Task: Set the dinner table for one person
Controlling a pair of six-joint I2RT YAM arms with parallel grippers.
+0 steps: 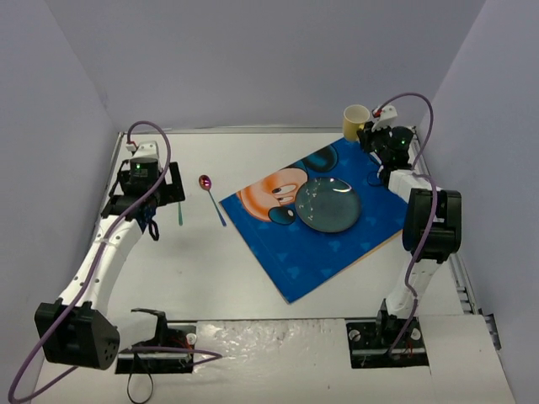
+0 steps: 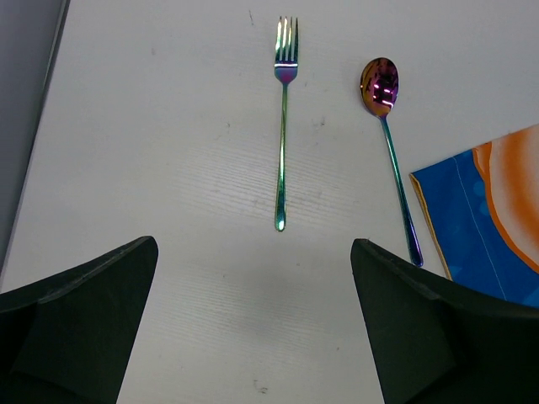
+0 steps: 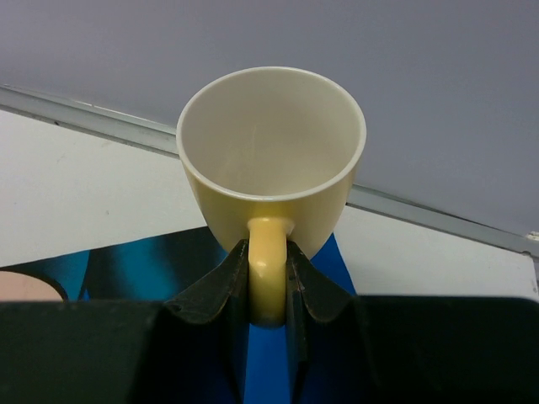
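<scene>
The right end effector (image 3: 268,254) is clamped on the handle of a pale yellow mug (image 3: 271,160), one finger pressed to each side of it. The mug stands upright with its mouth open to the ceiling. It sits at the far right of the scene, over the far corner of a blue cartoon placemat (image 1: 312,244). From where I stand I cannot tell whether its base touches the mat or hangs above it. Behind it runs the metal rim at the far edge of the bench (image 1: 210,269). The placemat lies at an angle on the right half of that big white bench, and a dark, glassy round plate (image 1: 328,204) rests on it, a little right of the mat's middle. Over on the left, the left end effector (image 2: 254,252) hangs above the bench with its fingers spread wide and nothing between them. Just beyond it a rainbow-tinted fork (image 2: 283,143) lies flat on the bare white top, tines pointing to the far side. A matching spoon (image 2: 392,160) lies to the right of the fork, apart from it, bowl toward the far side too. The near end of its handle comes just beside the left corner of the placemat.
</scene>
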